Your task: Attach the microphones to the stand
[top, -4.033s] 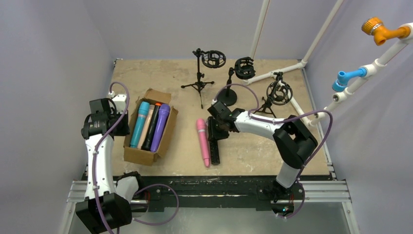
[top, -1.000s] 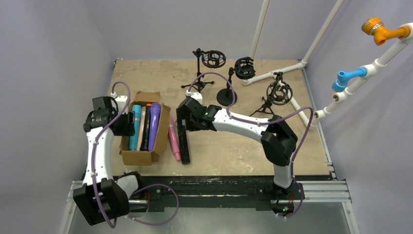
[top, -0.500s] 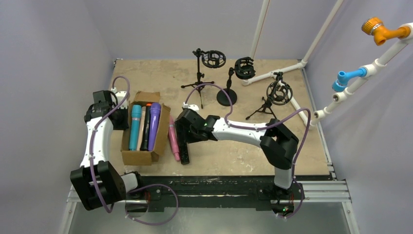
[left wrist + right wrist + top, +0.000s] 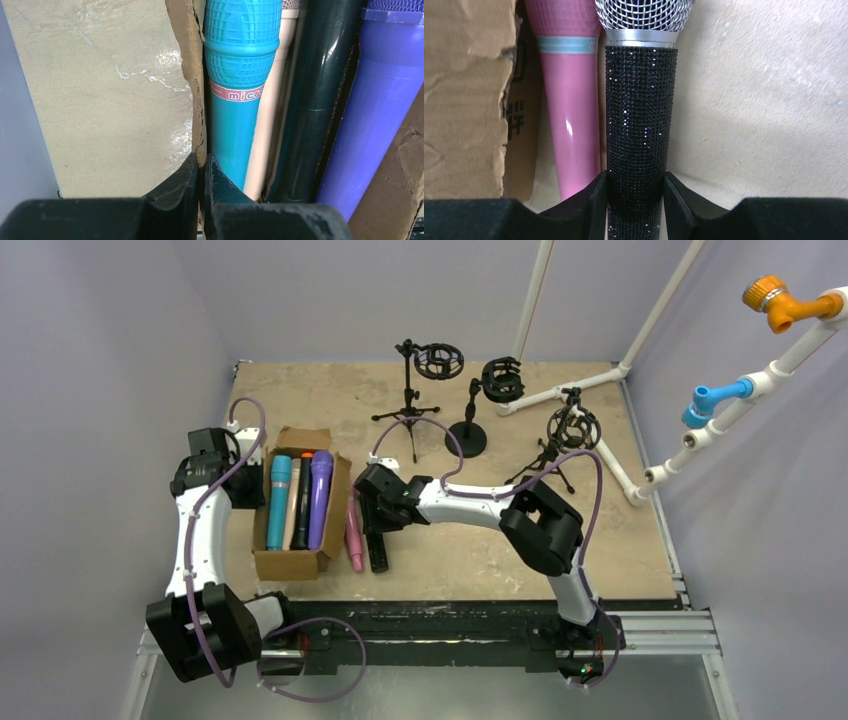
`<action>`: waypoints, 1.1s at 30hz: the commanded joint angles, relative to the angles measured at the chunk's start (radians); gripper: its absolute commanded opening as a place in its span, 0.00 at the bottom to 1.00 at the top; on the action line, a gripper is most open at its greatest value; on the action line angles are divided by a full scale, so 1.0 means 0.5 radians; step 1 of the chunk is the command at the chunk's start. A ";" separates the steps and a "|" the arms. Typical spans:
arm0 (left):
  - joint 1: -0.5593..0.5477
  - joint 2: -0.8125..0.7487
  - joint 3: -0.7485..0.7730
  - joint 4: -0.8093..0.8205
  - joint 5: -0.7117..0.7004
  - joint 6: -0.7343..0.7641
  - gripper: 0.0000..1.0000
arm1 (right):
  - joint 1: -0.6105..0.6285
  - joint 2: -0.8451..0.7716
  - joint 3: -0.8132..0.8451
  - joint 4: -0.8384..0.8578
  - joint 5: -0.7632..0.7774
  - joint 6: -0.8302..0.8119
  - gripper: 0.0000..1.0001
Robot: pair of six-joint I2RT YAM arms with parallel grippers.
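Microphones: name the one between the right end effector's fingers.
The black glitter microphone with the silver grille, beside the pink microphone; the right end effector clamps its handle.

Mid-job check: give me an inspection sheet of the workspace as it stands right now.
Surface: tan board, scuffed pale in places.
Job's things: teal microphone, peach microphone, black microphone and purple microphone lie in the cardboard box; pink microphone and black glitter microphone lie side by side beside it; tall tripod stand, round-base stand and small tripod stand stand at the far side, mounts empty.
Clutter: nothing seen.
Grippers: left gripper shut on the box wall beside the teal microphone; right gripper shut on the black glitter microphone's handle.
Cables: left purple cable and right purple cable loop off the arms.
Surroundings: lilac walls; white pipes, blue fitting, orange fitting.
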 commanded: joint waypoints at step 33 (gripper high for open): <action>0.008 -0.166 0.262 -0.236 0.033 -0.306 0.00 | -0.029 -0.067 0.909 -0.261 -0.110 -0.107 0.67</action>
